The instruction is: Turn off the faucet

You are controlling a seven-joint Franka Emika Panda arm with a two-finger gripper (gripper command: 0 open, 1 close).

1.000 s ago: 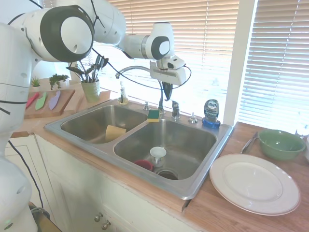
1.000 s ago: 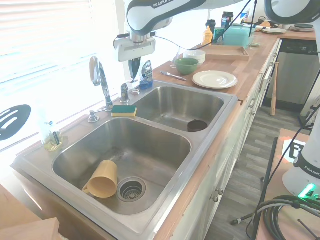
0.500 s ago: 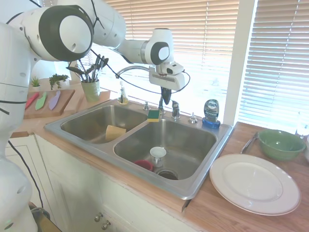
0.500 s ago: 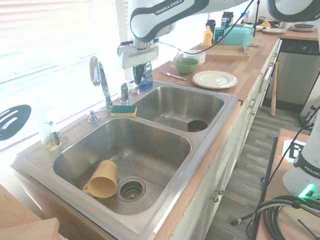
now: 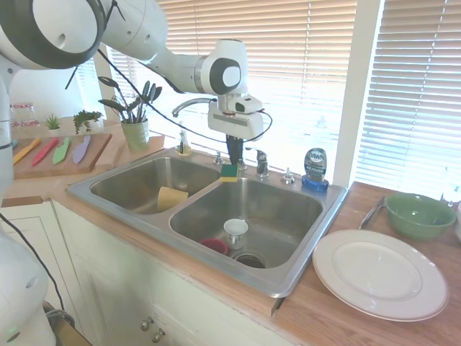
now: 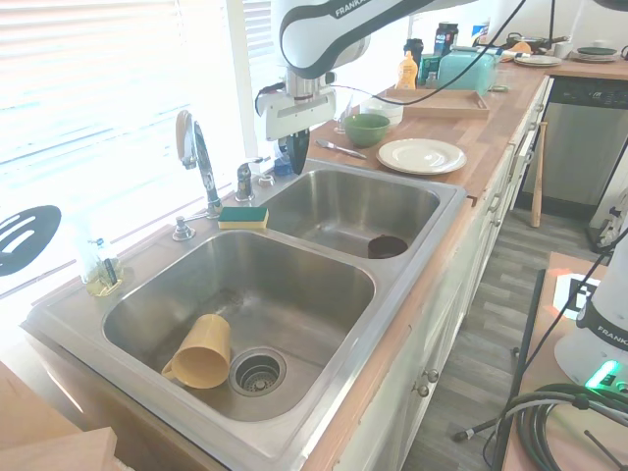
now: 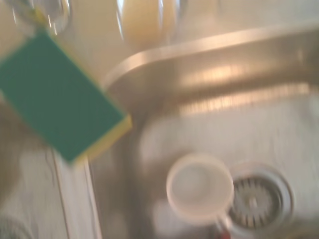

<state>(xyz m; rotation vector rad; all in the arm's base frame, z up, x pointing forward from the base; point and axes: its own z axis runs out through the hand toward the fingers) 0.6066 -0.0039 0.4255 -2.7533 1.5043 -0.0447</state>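
A wooden bench (image 5: 346, 303) carries a steel double sink (image 5: 144, 209), a white cup (image 5: 235, 232) in its nearer right basin. Behind, a green sponge (image 5: 229, 171) lies on the divider. The gripper (image 5: 235, 153) hangs just above it, fingers seemingly closed, beside the faucet (image 5: 191, 107) and lever (image 5: 261, 163).
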